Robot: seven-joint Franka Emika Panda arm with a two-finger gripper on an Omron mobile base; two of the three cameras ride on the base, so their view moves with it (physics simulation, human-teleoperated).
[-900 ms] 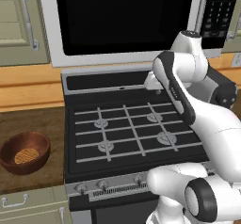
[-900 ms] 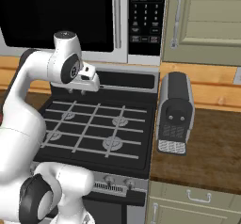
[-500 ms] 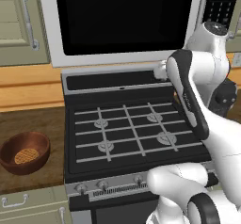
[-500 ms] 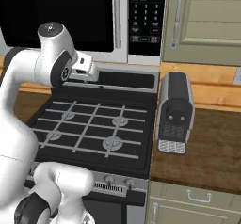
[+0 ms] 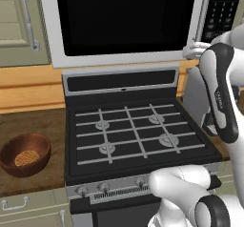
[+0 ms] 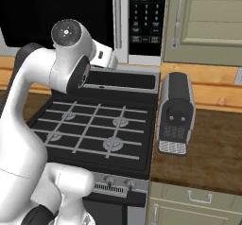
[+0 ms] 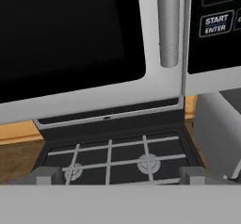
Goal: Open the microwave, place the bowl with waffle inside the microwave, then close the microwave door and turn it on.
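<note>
Tool (image 7: 120, 175) fingers spread apart, empty, just below the closed black-glass silver-framed microwave door's (image 7: 70, 44) bar handle; every step remains.

Above the tool (image 7: 120, 175), the vertical silver bar handle (image 7: 168, 25) runs off the top edge. The black button panel (image 7: 214, 25) beside it is cropped at the right.

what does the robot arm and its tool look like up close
The arm is glossy white with rounded segments, dark grey bands at the joints and a dark round cap on top. The tool ends in two small blocky grey fingertips. No cables show.
</note>
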